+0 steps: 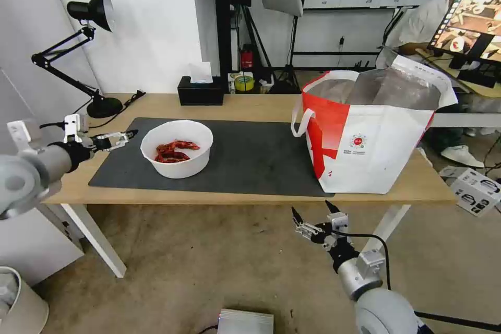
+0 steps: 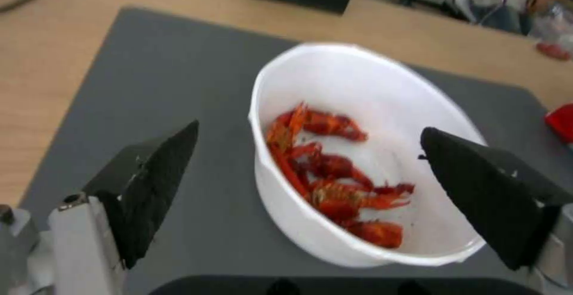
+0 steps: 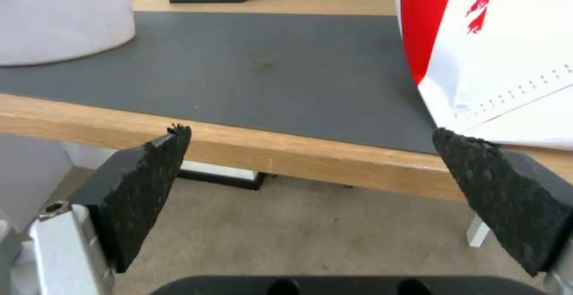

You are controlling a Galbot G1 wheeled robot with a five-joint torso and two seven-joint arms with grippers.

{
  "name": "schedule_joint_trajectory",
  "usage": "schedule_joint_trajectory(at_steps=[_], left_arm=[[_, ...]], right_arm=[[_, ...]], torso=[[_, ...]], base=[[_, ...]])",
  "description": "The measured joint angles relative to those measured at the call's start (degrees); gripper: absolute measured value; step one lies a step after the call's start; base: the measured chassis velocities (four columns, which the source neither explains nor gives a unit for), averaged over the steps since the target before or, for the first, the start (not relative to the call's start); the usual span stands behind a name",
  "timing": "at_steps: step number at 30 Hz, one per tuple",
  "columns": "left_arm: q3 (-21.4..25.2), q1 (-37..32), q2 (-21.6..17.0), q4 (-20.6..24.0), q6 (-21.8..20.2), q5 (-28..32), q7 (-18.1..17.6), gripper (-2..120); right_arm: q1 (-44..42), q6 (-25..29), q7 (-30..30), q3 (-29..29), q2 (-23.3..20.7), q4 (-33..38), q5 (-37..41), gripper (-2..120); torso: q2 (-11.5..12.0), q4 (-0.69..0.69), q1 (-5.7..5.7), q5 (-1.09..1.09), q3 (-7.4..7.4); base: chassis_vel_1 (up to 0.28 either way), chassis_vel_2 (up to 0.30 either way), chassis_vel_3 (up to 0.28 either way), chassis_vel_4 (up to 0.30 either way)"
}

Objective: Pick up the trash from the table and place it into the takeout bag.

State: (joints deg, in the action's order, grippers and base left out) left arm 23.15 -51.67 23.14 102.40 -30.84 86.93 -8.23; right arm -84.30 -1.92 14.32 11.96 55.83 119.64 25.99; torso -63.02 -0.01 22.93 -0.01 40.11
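Observation:
The trash I see is a white round bowl [image 1: 177, 148] of red crayfish shells [image 2: 325, 169], standing on the left part of the dark grey mat [image 1: 250, 156] on the light-wood table [image 1: 245, 106]. My left gripper [image 1: 130, 136] hovers open just left of the bowl, and in the left wrist view its fingers [image 2: 161, 165] stand on either side of the near rim without touching it. The white-and-red takeout bag [image 1: 370, 135] stands open on the table's right end, showing its foil lining. My right gripper [image 1: 310, 206] is open and empty below the table's front edge [image 3: 286, 149], near the bag [image 3: 507, 40].
A black tissue box [image 1: 200, 91] sits at the table's back edge and a black desk lamp [image 1: 99, 104] at the back left corner. On the floor are a white bin [image 1: 21, 302], a cardboard box [image 1: 476, 189] and a grey device [image 1: 245, 322].

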Motion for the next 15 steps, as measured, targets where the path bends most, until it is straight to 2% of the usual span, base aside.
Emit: schedule_joint_trajectory(at_steps=[6,15], left_arm=[[-3.6,4.6,0.8,-3.0,-4.4,1.7,0.2,100],[-8.9,10.9,1.8,-5.6,-5.6,3.2,0.0,100]], right_arm=[[0.0,0.0,0.0,0.0,0.0,0.0,0.0,100],[0.0,0.0,0.0,0.0,0.0,0.0,0.0,100]], torso=[[0.0,0.01,-0.01,0.00,-0.01],[0.0,0.01,-0.01,0.01,-0.01]], base=[[0.000,0.000,0.000,0.000],[0.000,0.000,0.000,0.000]])
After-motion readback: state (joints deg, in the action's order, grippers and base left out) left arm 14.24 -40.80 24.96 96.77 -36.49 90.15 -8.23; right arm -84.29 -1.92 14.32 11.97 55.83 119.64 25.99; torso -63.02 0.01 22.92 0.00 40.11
